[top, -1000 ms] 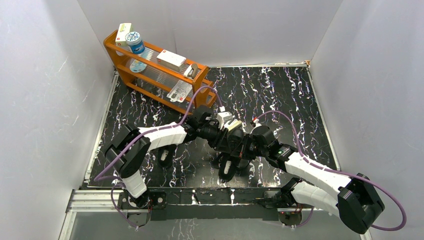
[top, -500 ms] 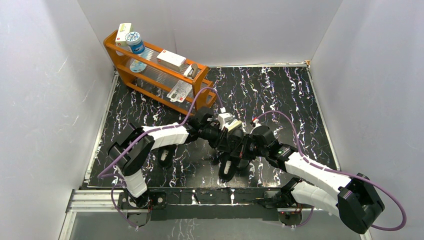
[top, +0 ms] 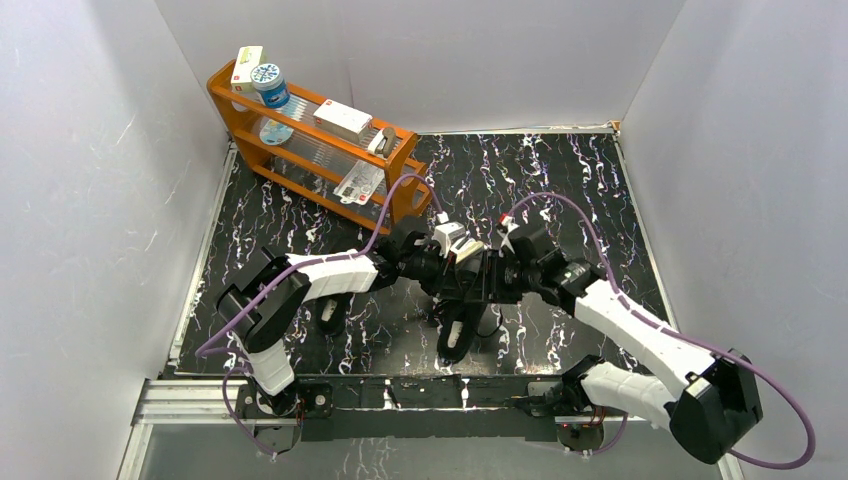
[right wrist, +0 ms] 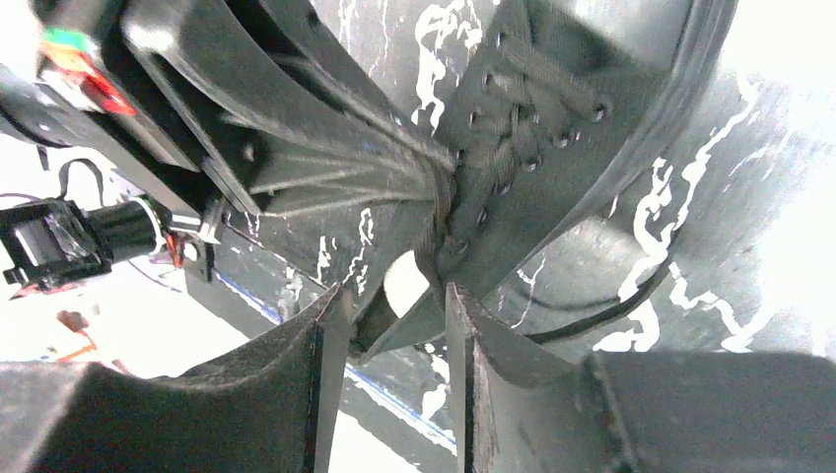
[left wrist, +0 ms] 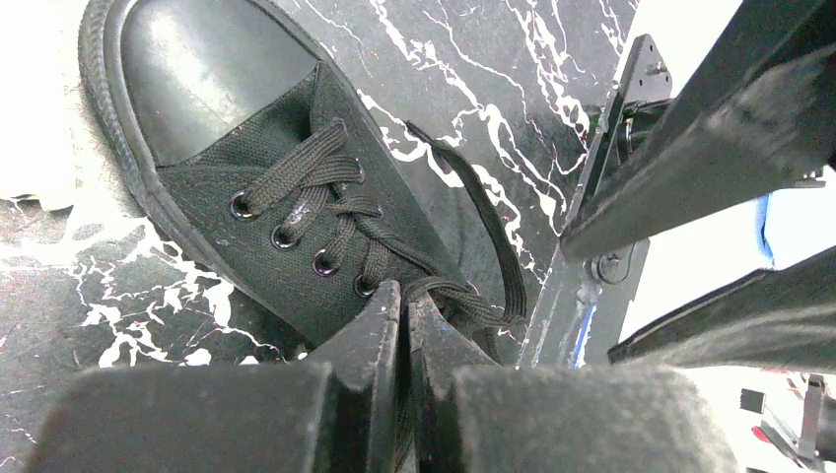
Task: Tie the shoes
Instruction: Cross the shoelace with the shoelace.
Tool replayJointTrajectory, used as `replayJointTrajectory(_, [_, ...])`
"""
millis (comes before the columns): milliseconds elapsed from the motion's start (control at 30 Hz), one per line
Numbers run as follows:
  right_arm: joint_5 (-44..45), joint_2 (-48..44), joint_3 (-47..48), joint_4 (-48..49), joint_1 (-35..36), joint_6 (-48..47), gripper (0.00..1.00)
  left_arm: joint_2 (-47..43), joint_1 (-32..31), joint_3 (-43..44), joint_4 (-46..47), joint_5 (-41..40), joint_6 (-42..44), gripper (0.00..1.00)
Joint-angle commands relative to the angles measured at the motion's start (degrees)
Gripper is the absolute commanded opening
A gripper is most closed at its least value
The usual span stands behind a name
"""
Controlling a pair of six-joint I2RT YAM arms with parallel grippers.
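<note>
Change: since the earlier frame the right wrist has swung up-frame in the top view and its jaws have parted, while the left jaws have closed.
Left gripper (left wrist: 402, 296): fingers pressed together at the ankle end of the lacing, seemingly clamped on the lace (left wrist: 498, 256).
Right gripper (right wrist: 389, 296): jaws apart and holding nothing; a lace strand hangs just above the gap.
Shoe being worked (left wrist: 286, 197): centre of the top view, below the two meeting wrists, flat on the marbled table (top: 560, 180).
Second shoe (top: 330, 315): lower left, beside the left arm, untouched.
Long axis: in the top view the toe seems to point away from the bottom edge; in the left wrist view it sits upper left.
Key relation: the lace lies up-frame of the right jaws, running toward the left fingertips. The right arm is the free one, so I judge it should take the strand.
</note>
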Motion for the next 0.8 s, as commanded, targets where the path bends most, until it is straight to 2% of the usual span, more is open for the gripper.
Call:
replayJointTrajectory(0, [-7.84,5.31,7.36,-8.10,-4.81,-15.97,0.47,-3.25,-0.12,-0.41,2.87,-1.21,-1.53,0.00])
replayJointTrajectory(167, [-17.99,13.42,11.36,-3.52,-10.74,-23.12,0.43,-3.65,-0.14,-0.30,2.56,-1.17,-1.54,0.00])
replayJointTrajectory(400, [-28.72,21.66,10.60,2.48,-13.85,-23.26,0.37,-4.85,-0.14,-1.31,2.68,-1.38,-2.16,0.00])
replayJointTrajectory(600, [-32.91,22.14,7.73,9.79,-13.85,-19.13,0.38,-5.14,-0.14,-1.72,3.65,-0.31,-2.72,0.00])
replayJointTrajectory(767, [-33.09,23.77,6.74,10.41,-13.91,-19.09,0.29,-5.32,-0.14,-2.22,4.19,0.04,-2.99,0.00])
